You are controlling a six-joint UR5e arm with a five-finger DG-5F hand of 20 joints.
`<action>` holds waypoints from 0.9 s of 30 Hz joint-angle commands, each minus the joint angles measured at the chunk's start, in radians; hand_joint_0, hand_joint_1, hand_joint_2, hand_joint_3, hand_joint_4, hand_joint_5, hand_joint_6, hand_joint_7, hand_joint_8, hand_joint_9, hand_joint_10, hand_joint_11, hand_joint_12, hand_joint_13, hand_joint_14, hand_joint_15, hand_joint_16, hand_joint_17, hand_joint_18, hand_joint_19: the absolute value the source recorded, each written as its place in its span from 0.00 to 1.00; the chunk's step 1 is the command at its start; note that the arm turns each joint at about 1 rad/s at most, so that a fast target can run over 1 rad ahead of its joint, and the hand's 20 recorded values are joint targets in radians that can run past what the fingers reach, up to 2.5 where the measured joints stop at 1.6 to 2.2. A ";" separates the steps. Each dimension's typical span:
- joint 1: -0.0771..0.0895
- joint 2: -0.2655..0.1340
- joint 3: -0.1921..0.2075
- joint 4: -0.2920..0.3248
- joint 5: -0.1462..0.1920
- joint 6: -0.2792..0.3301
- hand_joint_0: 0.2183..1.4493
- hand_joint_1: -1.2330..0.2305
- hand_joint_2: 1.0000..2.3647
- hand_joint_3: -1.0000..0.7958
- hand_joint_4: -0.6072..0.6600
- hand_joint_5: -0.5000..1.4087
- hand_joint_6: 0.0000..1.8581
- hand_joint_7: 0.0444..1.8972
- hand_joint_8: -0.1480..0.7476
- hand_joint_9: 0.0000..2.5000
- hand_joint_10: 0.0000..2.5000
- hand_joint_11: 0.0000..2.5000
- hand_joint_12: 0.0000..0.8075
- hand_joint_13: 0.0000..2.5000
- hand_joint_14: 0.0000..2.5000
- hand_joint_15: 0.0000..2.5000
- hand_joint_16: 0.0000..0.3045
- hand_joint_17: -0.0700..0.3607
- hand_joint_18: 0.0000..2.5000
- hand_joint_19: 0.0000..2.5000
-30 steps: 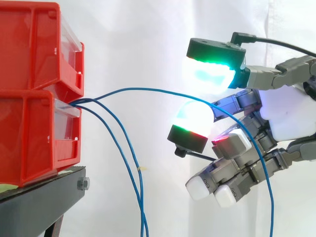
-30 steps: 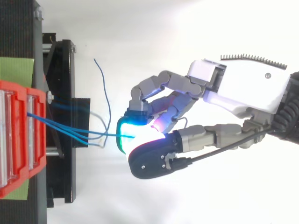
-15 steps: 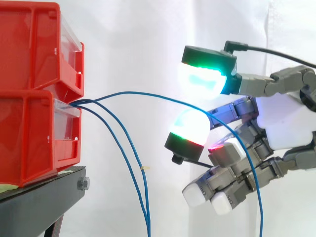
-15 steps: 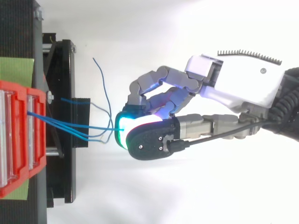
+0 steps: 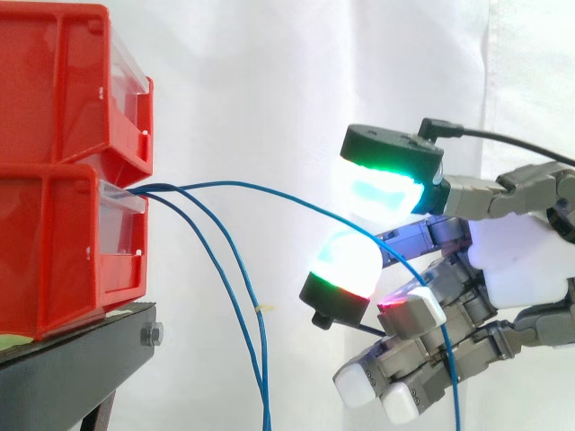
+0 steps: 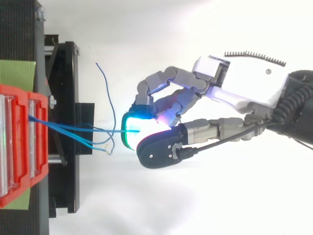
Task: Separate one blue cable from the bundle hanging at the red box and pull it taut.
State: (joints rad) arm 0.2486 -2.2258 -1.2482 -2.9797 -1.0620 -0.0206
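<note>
Two red bins (image 5: 63,242) are stacked at the left on a black stand (image 5: 72,368). Three blue cables leave the lower bin's front. One blue cable (image 5: 269,190) arcs right and passes between two glowing pads of my hand (image 5: 530,260): the thumb pad (image 5: 377,189) above and a finger pad (image 5: 346,262) below. The pads stand apart around it, and past them it drops downward. This cable still sags in a curve. The other two cables (image 5: 238,296) hang down beside the stand. In the top view my hand (image 6: 244,88) reaches the cable (image 6: 73,128) from the right.
The black stand (image 6: 63,98) juts out in front of the red bins (image 6: 19,142) in the top view. A loose blue cable end (image 6: 107,88) curls above the hand's pads there. A white curtain (image 5: 269,72) hangs behind everything.
My whole hand has come down and the gap between the pads looks about the same. The cable's arc sits lower than a second ago.
</note>
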 commanded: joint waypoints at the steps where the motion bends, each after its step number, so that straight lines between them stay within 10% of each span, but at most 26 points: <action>1: -0.002 -0.003 0.000 0.001 0.000 0.010 0.30 0.41 0.01 0.34 0.56 0.17 0.47 0.55 0.51 0.45 0.01 0.45 0.46 0.30 0.01 0.20 0.17 0.43 0.23 0.22; 14: -0.002 -0.003 0.000 0.007 0.000 0.011 0.32 0.34 0.01 0.38 0.57 0.16 0.50 0.52 0.49 0.43 0.01 0.48 0.45 0.30 0.01 0.21 0.17 0.43 0.23 0.21; 21: -0.002 -0.003 0.000 0.010 0.005 0.011 0.28 0.57 0.00 0.28 0.57 0.17 0.48 0.53 0.50 0.46 0.01 0.47 0.46 0.31 0.01 0.21 0.17 0.43 0.23 0.22; 27: -0.002 -0.003 0.000 0.010 0.005 0.011 0.30 0.49 0.01 0.40 0.56 0.17 0.48 0.56 0.50 0.46 0.01 0.48 0.47 0.31 0.01 0.21 0.17 0.43 0.23 0.22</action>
State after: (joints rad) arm 0.2470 -2.2289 -1.2487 -2.9698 -1.0570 -0.0092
